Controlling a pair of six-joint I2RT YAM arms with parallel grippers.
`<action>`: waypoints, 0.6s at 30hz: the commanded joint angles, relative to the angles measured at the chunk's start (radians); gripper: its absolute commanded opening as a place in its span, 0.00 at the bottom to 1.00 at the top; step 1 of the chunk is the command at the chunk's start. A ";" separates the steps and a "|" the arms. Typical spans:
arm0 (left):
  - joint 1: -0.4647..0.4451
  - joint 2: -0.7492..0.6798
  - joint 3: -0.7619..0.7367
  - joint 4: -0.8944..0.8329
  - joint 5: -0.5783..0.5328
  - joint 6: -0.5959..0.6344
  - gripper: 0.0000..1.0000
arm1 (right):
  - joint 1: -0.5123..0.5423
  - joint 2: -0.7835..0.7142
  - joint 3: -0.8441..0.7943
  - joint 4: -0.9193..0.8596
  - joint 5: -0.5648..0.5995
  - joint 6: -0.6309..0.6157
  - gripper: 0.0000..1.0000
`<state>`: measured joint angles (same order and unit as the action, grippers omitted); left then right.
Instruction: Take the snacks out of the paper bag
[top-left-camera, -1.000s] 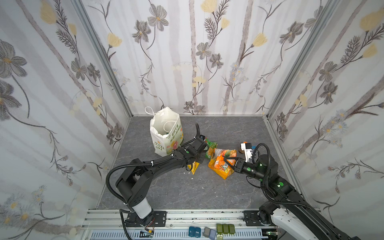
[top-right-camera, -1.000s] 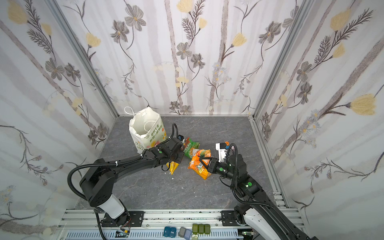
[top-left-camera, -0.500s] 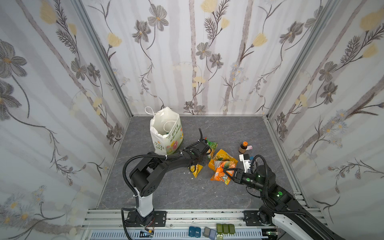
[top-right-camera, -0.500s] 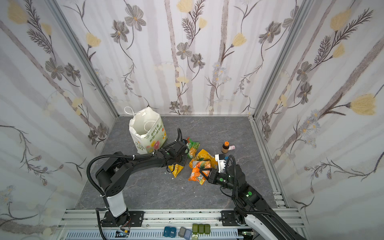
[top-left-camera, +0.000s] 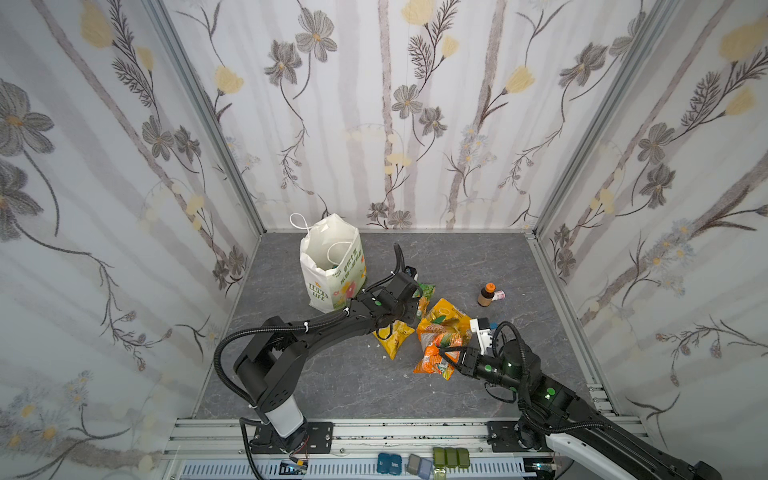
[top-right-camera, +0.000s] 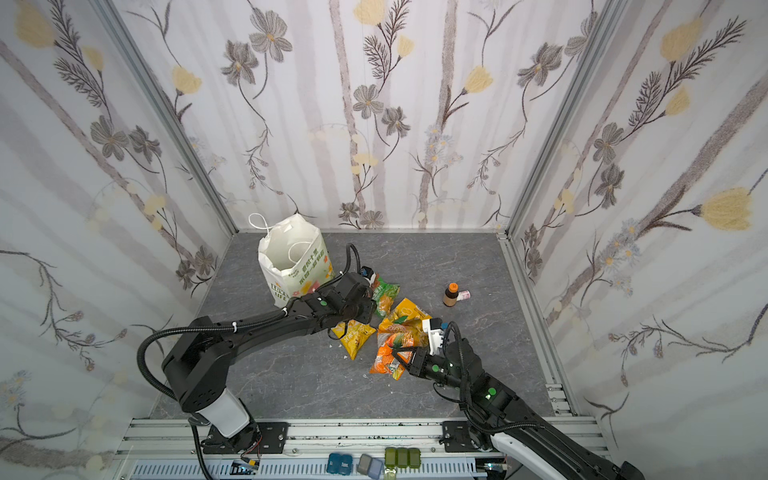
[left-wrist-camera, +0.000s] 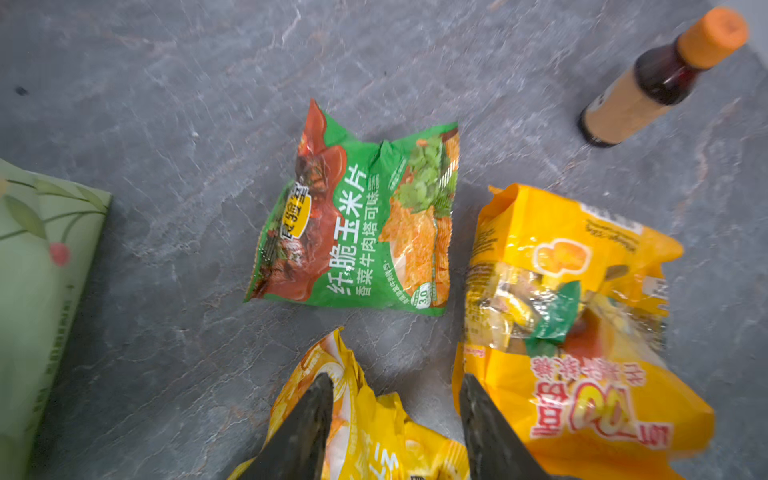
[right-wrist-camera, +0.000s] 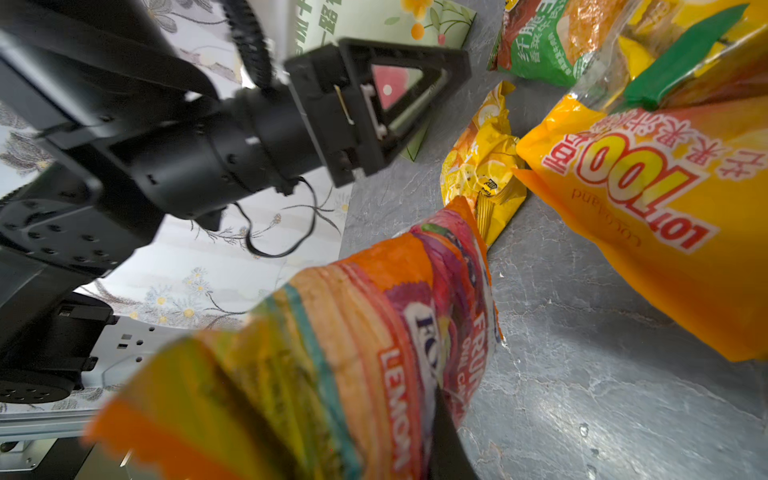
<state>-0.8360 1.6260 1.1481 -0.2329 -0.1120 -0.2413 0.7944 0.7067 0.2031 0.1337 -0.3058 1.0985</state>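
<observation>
The white paper bag (top-left-camera: 332, 266) (top-right-camera: 291, 266) stands upright at the back left, its mouth open. Four snacks are out on the grey floor. A green packet (left-wrist-camera: 357, 224) lies flat beside a large orange packet (left-wrist-camera: 582, 332). A small yellow packet (left-wrist-camera: 374, 424) lies under my left gripper (left-wrist-camera: 397, 399), which is open and hovers just above it (top-left-camera: 392, 336). My right gripper (top-left-camera: 446, 355) is shut on one end of an orange striped packet (right-wrist-camera: 353, 353) (top-left-camera: 434, 359), whose other end hangs above the floor. What is inside the bag cannot be made out.
A small brown bottle (top-left-camera: 485, 294) with an orange cap stands right of the packets, a small pink-and-white item (top-left-camera: 498, 295) beside it. Crumbs dot the floor. Floral walls close in three sides. A metal rail (top-left-camera: 374, 432) runs along the front.
My left gripper has opened and left the yellow packet on the floor. My right gripper has drawn the orange striped packet toward the front, uncovering the bottle.
</observation>
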 joint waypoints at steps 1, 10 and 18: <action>-0.010 -0.084 0.004 -0.027 -0.008 0.028 0.56 | 0.028 0.042 -0.023 0.168 0.059 0.044 0.01; -0.026 -0.362 -0.093 0.007 0.013 0.089 0.66 | 0.141 0.244 -0.063 0.273 0.205 0.008 0.19; -0.028 -0.509 -0.112 -0.025 -0.025 0.108 0.68 | 0.162 0.327 -0.111 0.252 0.271 -0.036 0.43</action>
<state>-0.8650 1.1446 1.0389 -0.2577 -0.1059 -0.1566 0.9516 1.0149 0.0986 0.3359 -0.0841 1.0859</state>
